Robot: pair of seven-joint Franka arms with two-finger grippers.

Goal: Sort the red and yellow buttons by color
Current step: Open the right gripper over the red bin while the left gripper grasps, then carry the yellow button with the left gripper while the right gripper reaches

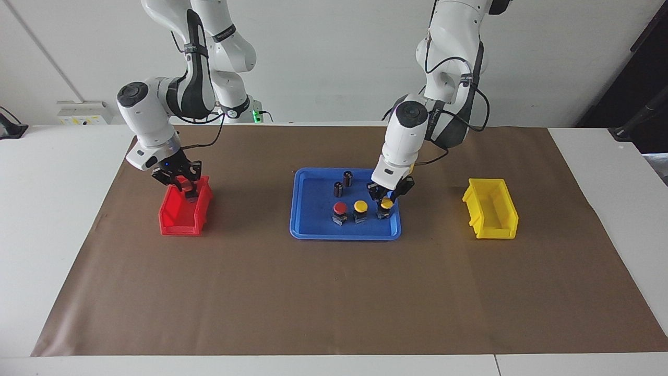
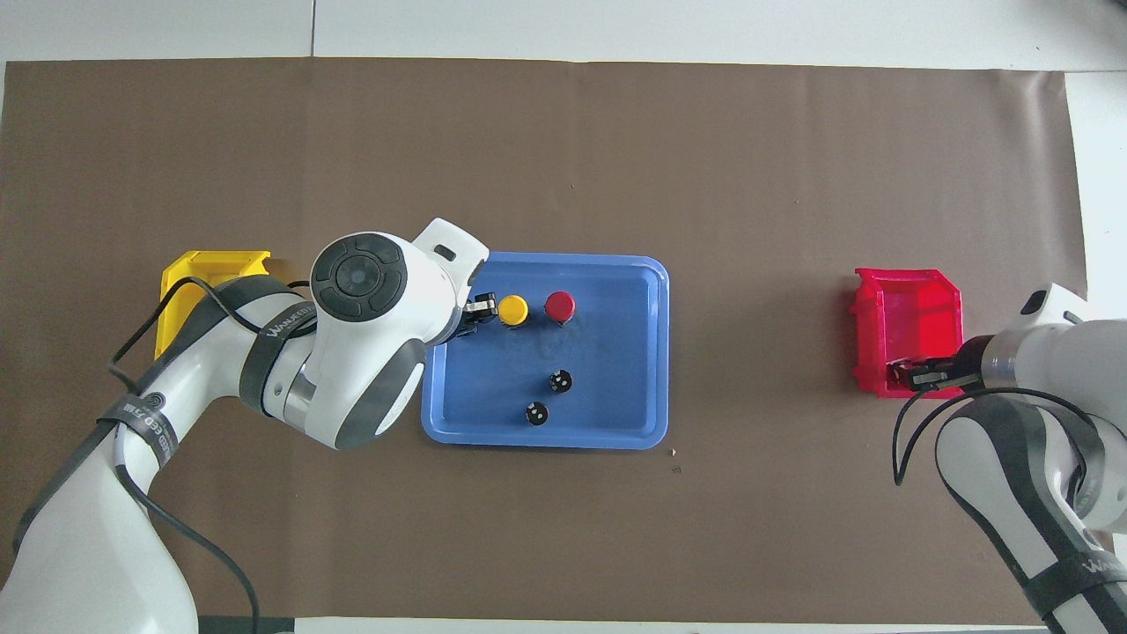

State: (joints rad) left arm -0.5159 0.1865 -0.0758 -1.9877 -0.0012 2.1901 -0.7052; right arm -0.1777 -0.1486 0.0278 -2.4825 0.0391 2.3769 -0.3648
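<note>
Looks like a robotics lab bench: two Franka arms point(image 1: 156, 112) point(image 1: 417, 125) bolted at the top of the frame, brown paper point(image 1: 334, 292) taped over a white table point(image 1: 52, 209), bare white wall point(image 1: 334, 52), wall socket point(image 1: 83, 112) upper left.

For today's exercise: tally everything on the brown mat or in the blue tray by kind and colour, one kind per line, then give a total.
Yellow buttons: 2
Red button: 1
Dark cylinders: 2
Blue tray: 1
Red bin: 1
Yellow bin: 1
Total: 8
</note>
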